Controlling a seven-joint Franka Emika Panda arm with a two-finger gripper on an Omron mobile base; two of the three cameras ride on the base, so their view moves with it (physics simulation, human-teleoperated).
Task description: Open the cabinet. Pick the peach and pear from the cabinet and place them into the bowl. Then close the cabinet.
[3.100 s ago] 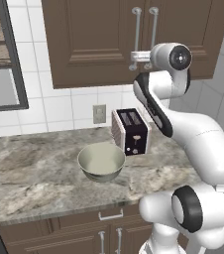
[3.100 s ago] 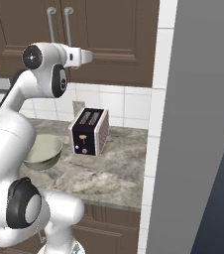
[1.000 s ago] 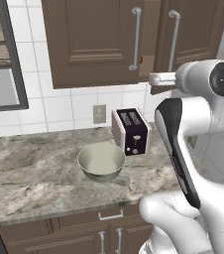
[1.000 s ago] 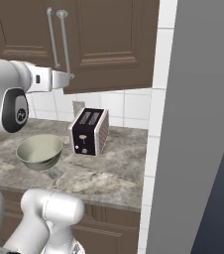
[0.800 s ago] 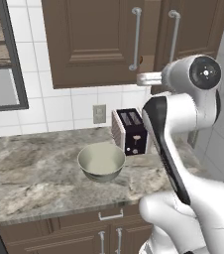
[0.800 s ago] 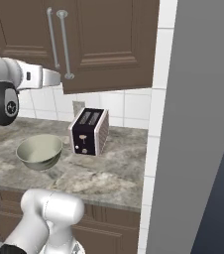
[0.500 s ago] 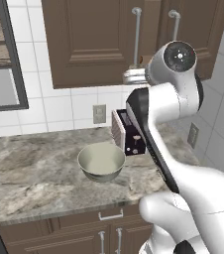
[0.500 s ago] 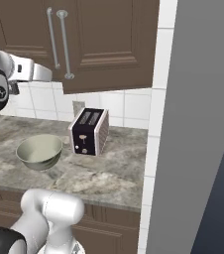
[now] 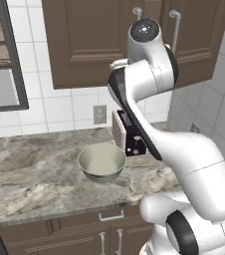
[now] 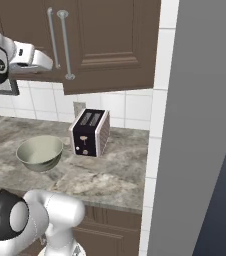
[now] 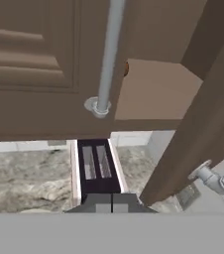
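Cabinet (image 11: pixel 34 64): right door ajar, left door shut.
Gripper (image 11: pixel 112 202) tips pressed together, empty, sit below the left door's vertical bar handle (image 11: pixel 109 54).

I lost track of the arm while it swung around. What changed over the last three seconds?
The arm swung across the cabinet front; the right-hand door, shut earlier, now stands ajar, seen in the hand view, something orange showing in the gap. The gripper grips nothing visible. The bowl and toaster stayed put on the counter.
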